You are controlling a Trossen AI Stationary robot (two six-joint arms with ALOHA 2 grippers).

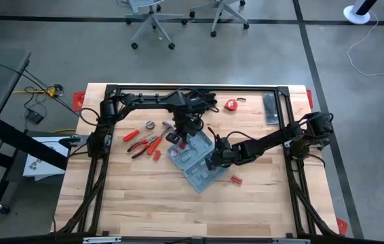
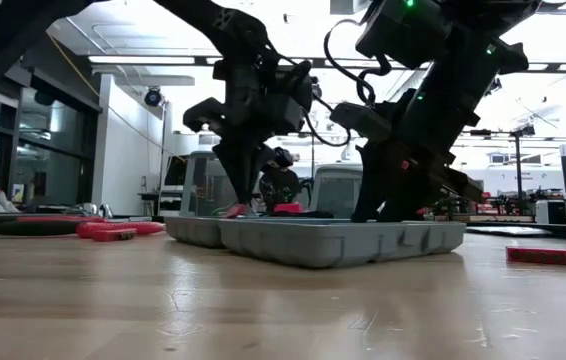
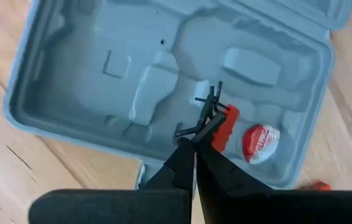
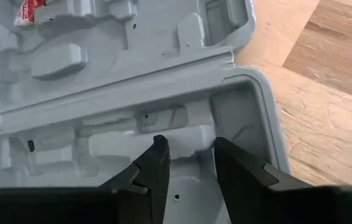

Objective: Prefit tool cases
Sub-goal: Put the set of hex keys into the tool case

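The grey-blue tool case (image 1: 193,157) lies open at the frame's centre, a red-and-white object (image 3: 260,142) in one recess. The left gripper (image 3: 210,115) pinches a small black-and-red tool (image 3: 224,127) over it; the right gripper (image 4: 190,151) hovers, fingers parted, above the other half. Red-handled pliers (image 1: 144,144) lie left.

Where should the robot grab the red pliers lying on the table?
My guess: the red pliers lie flat on the table, left of the open tool case. Come straight down from above and close the jaws across both handles together, near the middle.
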